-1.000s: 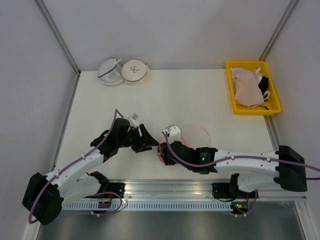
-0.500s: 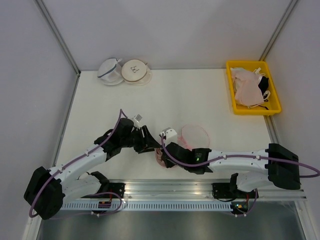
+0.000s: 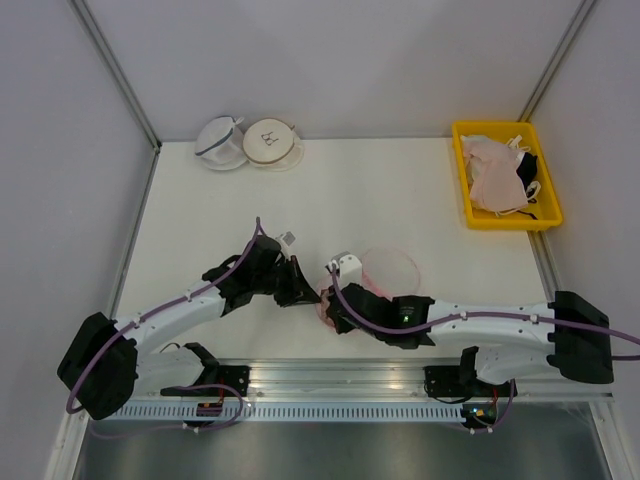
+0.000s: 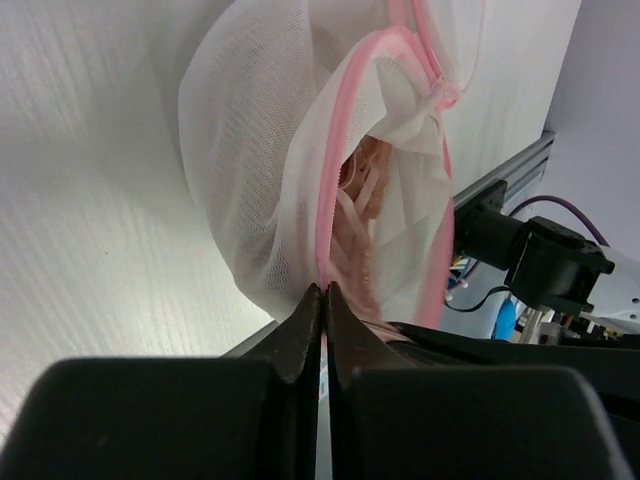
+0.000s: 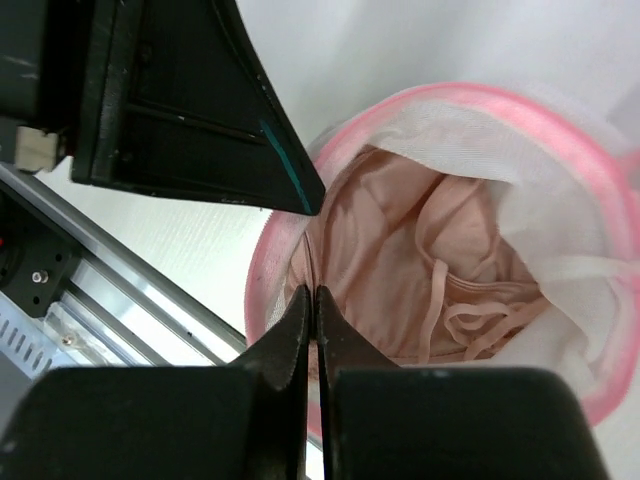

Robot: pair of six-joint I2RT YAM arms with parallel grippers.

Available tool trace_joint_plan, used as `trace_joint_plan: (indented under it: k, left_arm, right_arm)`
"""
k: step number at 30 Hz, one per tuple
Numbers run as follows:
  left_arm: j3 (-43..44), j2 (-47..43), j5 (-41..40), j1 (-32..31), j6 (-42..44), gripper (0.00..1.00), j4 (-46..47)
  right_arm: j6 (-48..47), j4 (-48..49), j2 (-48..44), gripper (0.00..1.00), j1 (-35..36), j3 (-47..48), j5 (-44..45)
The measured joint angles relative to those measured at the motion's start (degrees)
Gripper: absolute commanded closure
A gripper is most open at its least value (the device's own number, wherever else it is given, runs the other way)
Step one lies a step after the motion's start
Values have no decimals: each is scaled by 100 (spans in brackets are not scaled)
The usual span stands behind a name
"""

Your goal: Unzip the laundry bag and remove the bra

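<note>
laundry bag (image 3: 388, 268): middle of bench (image 3: 350, 190) near edge, mouth gaping | left fingers (image 4: 295, 335): pinched tight on its pink zipper edge | right fingers (image 5: 292, 330): clamped on bra, likely pulling it out | bra (image 5: 400, 260): inside, exposed

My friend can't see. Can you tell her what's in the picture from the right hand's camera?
The pink-rimmed white mesh laundry bag gapes open, showing a dusty pink bra with thin straps bunched inside. The right gripper, shut, pinches the bra just inside the bag's near edge, and the left gripper meets the rim from the upper left.
</note>
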Motion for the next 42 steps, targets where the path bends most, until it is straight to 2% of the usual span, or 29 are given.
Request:
trace_joint_plan:
  k: [5,14,21,27,31,42]
  left_arm:
    - [0,-42,-203,0,26,98,-24]
    - [0,-57,-284,-17,37,98,-42]
    - [0,-37,-254,-133,37,98,17]
    - [0,-37,-149,-166,37,98,101]
    - [-85,-162,-133,-166,35,98,125]
    - [-688,-1154,-101,-166,33,98,-9]
  right_arm:
    - [-42,-544,-811,100,0,44,466]
    - [-155,-1290,-2017,100,0,621,1941]
    - [-459,-1222,-1899,100,-63,916,2997]
    - [-1045,-1021,-1373,100,-474,1829,3694]
    - [-1545,-745,-1150,99,-1211,2378,3753]
    - [-2446,-393,26,100,-4277,4345,3121]
